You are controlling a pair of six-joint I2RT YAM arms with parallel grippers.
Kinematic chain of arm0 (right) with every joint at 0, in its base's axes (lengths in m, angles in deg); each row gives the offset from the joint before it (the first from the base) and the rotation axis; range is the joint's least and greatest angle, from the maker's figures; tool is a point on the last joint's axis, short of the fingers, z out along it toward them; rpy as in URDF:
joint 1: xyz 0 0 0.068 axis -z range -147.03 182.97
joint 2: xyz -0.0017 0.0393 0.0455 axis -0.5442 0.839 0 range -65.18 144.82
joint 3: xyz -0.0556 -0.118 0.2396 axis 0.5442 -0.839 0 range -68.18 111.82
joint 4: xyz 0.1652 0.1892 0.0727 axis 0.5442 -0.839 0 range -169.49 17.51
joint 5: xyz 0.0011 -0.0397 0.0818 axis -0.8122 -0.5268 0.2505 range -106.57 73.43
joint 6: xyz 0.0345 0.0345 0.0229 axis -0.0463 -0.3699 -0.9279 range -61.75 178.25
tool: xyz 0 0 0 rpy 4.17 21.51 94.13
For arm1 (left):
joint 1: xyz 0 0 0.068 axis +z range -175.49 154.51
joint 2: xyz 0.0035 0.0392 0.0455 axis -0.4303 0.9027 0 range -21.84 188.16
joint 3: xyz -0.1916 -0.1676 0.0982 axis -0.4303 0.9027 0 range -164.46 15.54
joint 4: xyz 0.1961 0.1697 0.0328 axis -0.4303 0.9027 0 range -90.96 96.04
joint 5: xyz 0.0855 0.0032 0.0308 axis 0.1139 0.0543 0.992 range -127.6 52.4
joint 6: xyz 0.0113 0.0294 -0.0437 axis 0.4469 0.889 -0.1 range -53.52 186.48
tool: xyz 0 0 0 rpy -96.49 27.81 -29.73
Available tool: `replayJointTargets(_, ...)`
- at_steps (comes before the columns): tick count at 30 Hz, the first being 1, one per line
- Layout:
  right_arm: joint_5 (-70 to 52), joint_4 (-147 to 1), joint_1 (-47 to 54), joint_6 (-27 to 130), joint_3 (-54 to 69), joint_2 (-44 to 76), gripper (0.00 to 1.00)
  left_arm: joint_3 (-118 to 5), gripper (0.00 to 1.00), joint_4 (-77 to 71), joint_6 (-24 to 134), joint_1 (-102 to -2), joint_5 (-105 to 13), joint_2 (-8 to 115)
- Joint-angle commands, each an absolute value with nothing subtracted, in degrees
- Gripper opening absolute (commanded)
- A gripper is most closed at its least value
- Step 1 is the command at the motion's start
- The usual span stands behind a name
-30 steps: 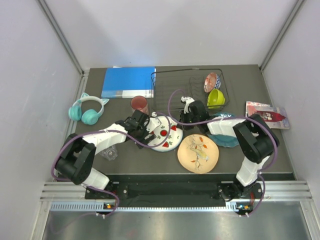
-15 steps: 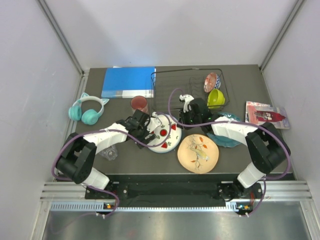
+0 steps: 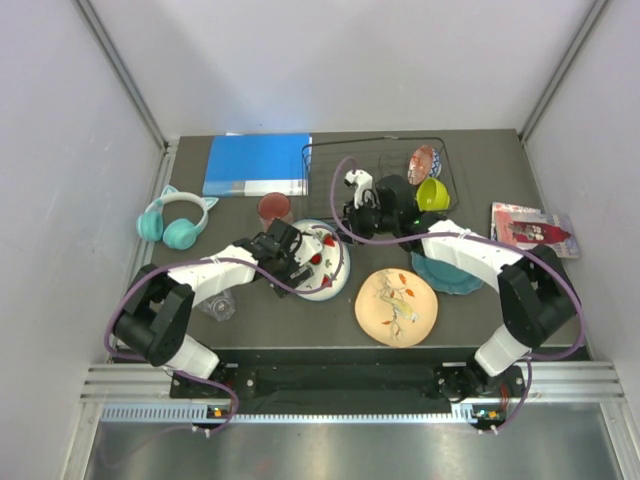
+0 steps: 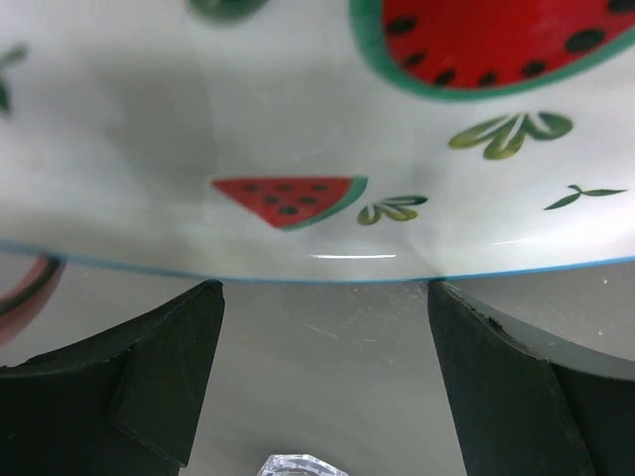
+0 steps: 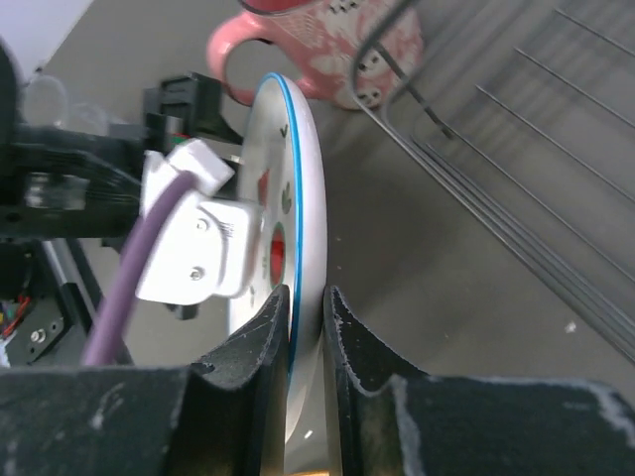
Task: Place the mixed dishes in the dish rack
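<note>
Right gripper (image 5: 306,297) pinches the white plate (image 5: 301,169), tipped on edge — dish rack (image 3: 320,160) just beyond (right arm nearer); left gripper (image 4: 322,302) spread wide at the plate's opposite rim.

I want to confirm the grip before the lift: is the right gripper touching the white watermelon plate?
Touching. The right wrist view shows the right gripper closed on the white plate, its rim pinched between both fingers.

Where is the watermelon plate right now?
In the top view, the watermelon plate is tilted up on edge near the table's centre, just in front of the dish rack and near the red tumbler, its rim pinched by the right gripper.
</note>
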State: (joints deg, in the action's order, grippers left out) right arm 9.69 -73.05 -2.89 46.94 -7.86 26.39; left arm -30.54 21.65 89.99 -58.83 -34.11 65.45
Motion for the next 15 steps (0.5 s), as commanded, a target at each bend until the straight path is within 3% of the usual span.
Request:
replayJointTargets(1, 27.7, -82.0, -9.1, 47.1, -8.6, 28.3, 0.13, -28.6, 0.89, 8.4, 86.3, -60.6, -38.7, 71.6)
replayJointTargets(15, 28.0, -94.7, -9.7, 53.8, -0.7, 32.8, 0.31, -27.3, 0.88, 7.5, 86.4, -60.6, -38.1, 70.4)
